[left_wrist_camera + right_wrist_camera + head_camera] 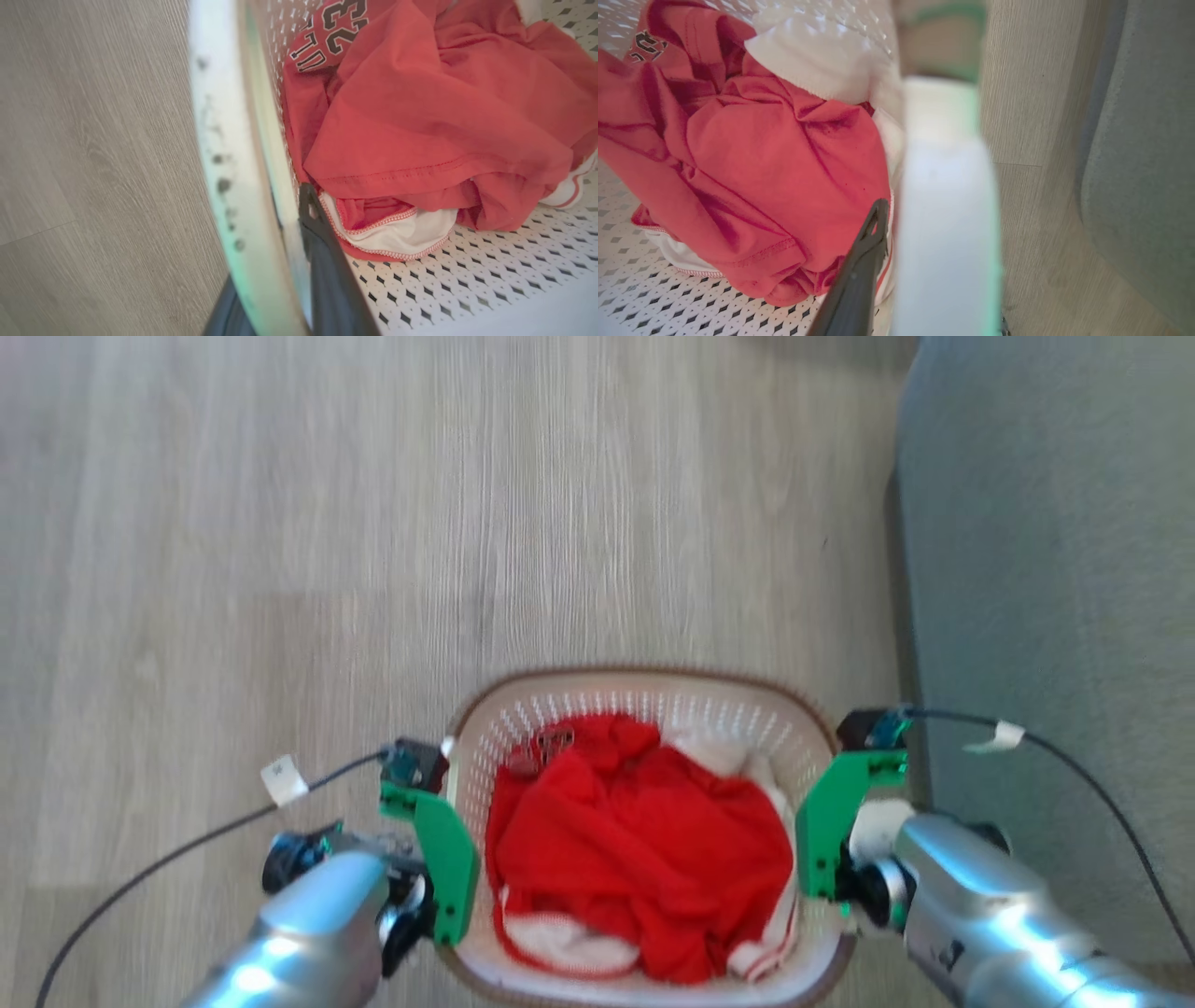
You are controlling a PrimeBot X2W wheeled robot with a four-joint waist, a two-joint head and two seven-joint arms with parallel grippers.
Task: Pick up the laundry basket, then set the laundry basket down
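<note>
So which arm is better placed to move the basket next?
Neither, they tie: the left fingers grip the left wall of the laundry basket, the right fingers grip the right wall, so both should move together.

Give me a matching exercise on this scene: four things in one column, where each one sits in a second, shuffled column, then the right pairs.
Things
1. left end effector
2. grey fabric surface
3. red shirt
4. right end effector

Places
A. lying inside the laundry basket
B. closed on the laundry basket's right wall
C. beside the laundry basket, on the robot's right
D. closed on the laundry basket's left wall

Pairs: 1-D, 2-C, 3-A, 4-B
</note>
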